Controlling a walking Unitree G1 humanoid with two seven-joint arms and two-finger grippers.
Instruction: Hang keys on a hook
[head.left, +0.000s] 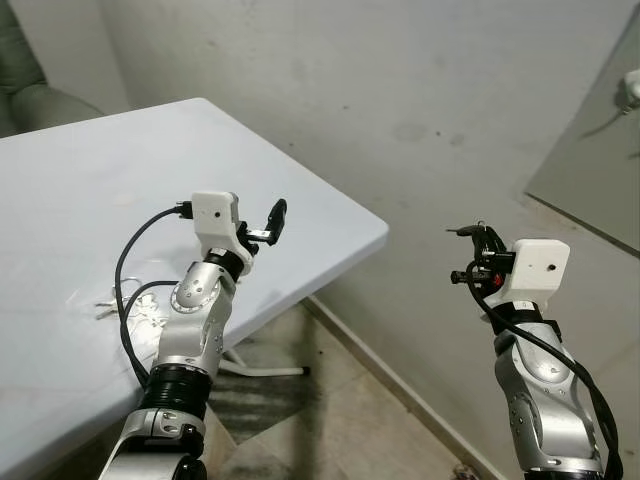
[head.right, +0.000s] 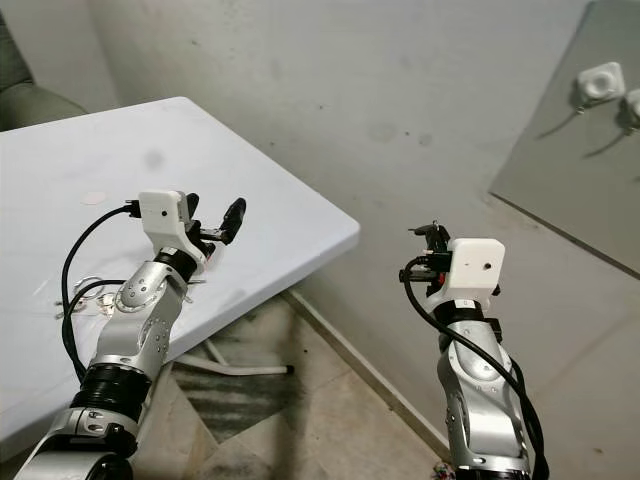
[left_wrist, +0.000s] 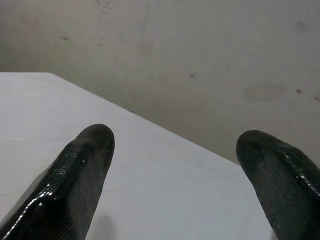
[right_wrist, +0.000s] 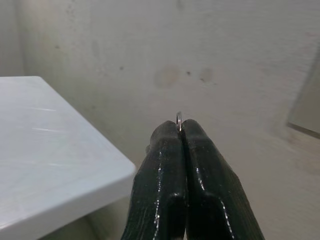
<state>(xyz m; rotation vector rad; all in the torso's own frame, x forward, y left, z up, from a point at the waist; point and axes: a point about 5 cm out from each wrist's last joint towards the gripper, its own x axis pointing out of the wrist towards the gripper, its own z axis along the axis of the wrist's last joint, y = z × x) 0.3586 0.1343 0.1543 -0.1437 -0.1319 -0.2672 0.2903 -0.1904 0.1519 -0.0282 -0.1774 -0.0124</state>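
The right gripper (right_wrist: 180, 131) is raised off the worktop's (head.left: 300, 200) corner, in front of the wall (head.left: 420, 110). Its wrist view gives what the head views cannot: the fingers (right_wrist: 162, 165) are pressed together, and a thin metal ring (right_wrist: 178, 120), seen edge on, sticks out from between their tips. Whether keys hang from that ring cannot be told. In the head views the same gripper (head.left: 478, 238) is a dark cluster in front of its white camera block, too small to read the grip.

The left gripper (head.left: 268, 226) hovers over the white worktop, near the edge facing the wall. Its wrist view shows the two fingers (left_wrist: 75, 175) well apart, with bare worktop and wall between them.

The head views add the surroundings. A grey panel (head.right: 570, 160) leans along the wall to the robot's right, carrying white hooks (head.right: 600, 82) near its top; the right eye view shows two of them. On the worktop beside the left arm lies a small whitish tangle (head.left: 125, 308), unclear in kind.
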